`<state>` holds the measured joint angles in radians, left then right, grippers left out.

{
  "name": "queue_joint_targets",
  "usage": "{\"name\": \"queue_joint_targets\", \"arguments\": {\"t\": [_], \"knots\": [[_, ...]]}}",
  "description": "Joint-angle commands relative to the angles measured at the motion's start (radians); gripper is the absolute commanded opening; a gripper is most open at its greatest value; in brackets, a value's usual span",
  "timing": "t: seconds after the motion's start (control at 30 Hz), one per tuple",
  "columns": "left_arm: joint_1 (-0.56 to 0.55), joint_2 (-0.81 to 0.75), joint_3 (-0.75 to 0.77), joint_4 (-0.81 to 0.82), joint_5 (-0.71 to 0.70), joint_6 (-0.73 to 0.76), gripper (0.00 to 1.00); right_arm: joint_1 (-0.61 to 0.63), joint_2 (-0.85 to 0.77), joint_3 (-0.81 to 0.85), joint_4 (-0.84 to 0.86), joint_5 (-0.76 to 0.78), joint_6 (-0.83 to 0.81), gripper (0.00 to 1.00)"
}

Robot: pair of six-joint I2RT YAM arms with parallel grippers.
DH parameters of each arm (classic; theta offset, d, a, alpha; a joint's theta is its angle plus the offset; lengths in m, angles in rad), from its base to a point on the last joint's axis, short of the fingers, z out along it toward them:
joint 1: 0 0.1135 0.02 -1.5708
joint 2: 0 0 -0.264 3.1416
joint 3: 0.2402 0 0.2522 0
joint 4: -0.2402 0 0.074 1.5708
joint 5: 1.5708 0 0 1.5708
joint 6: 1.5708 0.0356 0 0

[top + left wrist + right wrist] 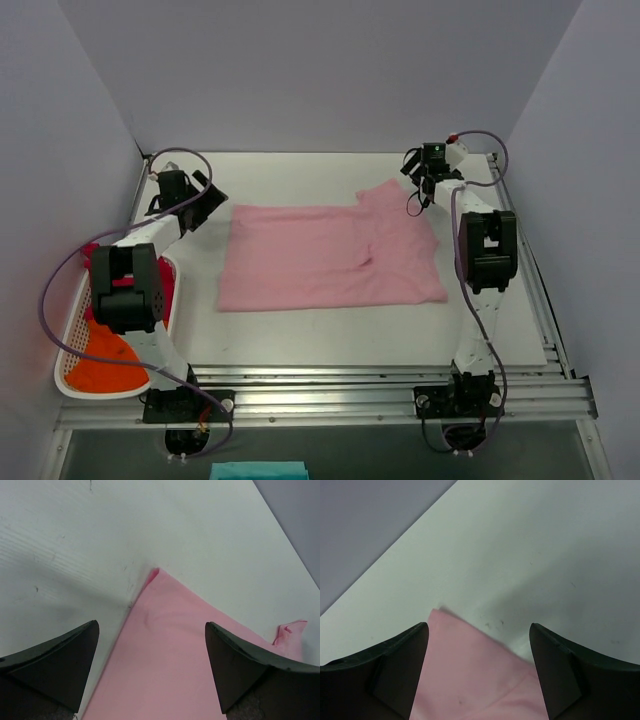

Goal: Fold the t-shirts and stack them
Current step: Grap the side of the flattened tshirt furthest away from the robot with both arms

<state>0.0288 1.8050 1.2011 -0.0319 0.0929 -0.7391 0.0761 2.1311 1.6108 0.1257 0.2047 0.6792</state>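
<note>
The light pink t-shirt (330, 255) lies spread flat on the middle of the table. My left gripper (205, 205) is open and empty above its far left corner, which shows in the left wrist view (165, 645). My right gripper (418, 180) is open and empty above the far right sleeve corner (470, 665). The orange t-shirt (105, 365) and the magenta-red t-shirt (167, 285) lie bunched in a basket at the left.
A white perforated basket (70, 345) stands at the table's left edge beside the left arm. A metal rail frame (330, 385) runs along the near edge. Grey walls close in the back and sides. A teal cloth (260, 470) lies below the frame.
</note>
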Motion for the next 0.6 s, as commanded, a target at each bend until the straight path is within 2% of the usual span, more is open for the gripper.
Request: {"name": "queue_joint_targets", "arguments": {"t": [0.0, 0.2, 0.57], "knots": [[0.022, 0.062, 0.08, 0.11, 0.062, 0.018, 0.96, -0.03, 0.114, 0.156, -0.017, -0.04, -0.058, 0.78], [0.037, 0.143, 0.127, 0.15, 0.102, 0.001, 0.98, -0.052, 0.309, 0.388, -0.077, -0.096, -0.086, 0.78], [0.037, 0.198, 0.111, 0.217, 0.168, -0.034, 0.99, 0.024, 0.377, 0.383, -0.02, -0.151, -0.064, 0.78]]}}
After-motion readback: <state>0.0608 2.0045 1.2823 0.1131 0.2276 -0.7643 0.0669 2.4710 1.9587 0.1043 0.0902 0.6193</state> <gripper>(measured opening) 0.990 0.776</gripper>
